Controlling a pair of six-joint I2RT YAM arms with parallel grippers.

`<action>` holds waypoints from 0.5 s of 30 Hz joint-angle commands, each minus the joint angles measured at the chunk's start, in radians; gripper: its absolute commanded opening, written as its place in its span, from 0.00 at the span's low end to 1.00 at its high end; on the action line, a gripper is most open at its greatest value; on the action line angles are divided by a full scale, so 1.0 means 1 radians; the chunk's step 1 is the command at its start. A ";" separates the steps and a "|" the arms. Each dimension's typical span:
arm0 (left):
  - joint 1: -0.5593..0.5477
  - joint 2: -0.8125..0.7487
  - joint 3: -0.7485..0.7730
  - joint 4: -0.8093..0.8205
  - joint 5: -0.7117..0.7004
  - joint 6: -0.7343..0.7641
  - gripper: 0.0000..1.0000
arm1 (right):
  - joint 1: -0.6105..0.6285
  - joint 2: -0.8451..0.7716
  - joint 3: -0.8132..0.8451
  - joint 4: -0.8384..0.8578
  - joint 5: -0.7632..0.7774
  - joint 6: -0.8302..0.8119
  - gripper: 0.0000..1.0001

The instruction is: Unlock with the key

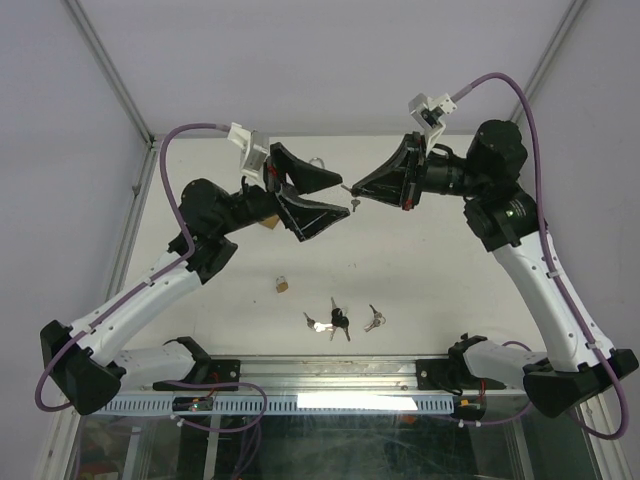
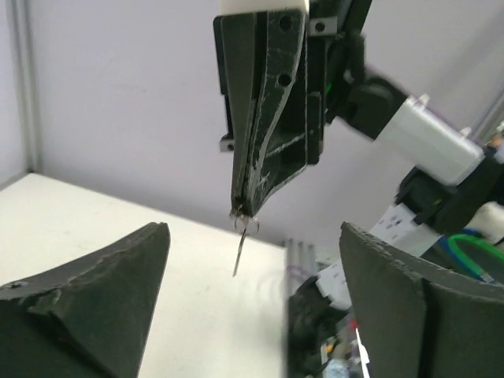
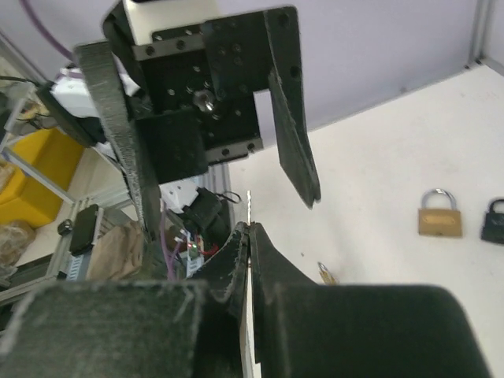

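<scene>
White desk [image 1: 420, 270] w/ pale lilac walls on three sides; aluminium posts run up the far corners, and a metal rail [image 1: 330, 402] closes the near edge btwn the two arm bases. Both arms are raised and meet tip to tip above the far half of the desk. The left hand [image 1: 345, 195] is spread wide, its two black wedge fingers well apart and gripping nothing. The right hand [image 2: 246, 206] is pinched fully closed on a small silver key [image 2: 240, 253], which sticks straight out from its tips toward the left hand. The key sits in the gap btwn the left fingers, touching neither, w/ free air on both sides. Below it the desk is bare. Nearer the rail lie a small brass padlock [image 1: 283, 285] and some scattered loose keys [image 1: 340, 320], well apart from the hands. The right wrist view shows a brass padlock w/ steel shackle [image 3: 439, 214] lying flat just beside a black padlock [image 3: 494, 220] at the frame edge.
</scene>
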 commanded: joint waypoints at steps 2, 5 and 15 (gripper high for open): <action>0.063 -0.068 -0.019 -0.169 0.062 0.183 0.99 | -0.032 -0.009 0.089 -0.251 0.087 -0.164 0.00; 0.070 -0.095 -0.052 -0.460 -0.005 0.480 0.99 | -0.033 0.008 0.113 -0.418 0.178 -0.242 0.00; -0.016 0.057 -0.179 -1.008 -0.430 0.967 0.99 | -0.015 0.073 0.047 -0.628 0.580 -0.319 0.00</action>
